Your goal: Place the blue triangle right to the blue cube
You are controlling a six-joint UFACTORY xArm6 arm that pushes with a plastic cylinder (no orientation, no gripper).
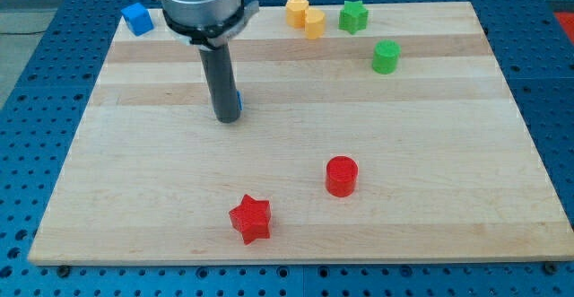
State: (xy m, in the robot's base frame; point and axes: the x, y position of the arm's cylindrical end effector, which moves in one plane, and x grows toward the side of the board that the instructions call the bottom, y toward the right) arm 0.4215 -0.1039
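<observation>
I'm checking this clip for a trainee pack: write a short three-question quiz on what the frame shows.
1. True or false: the blue triangle is in full view.
2. Which block lies nearest the view's bottom? A) red cylinder B) red star C) green cylinder
3. Fill in: the blue cube sits in the board's top ___ corner in the view.

Key
1. False: only a blue sliver shows at the rod's right, just above my tip.
2. B
3. left
</observation>
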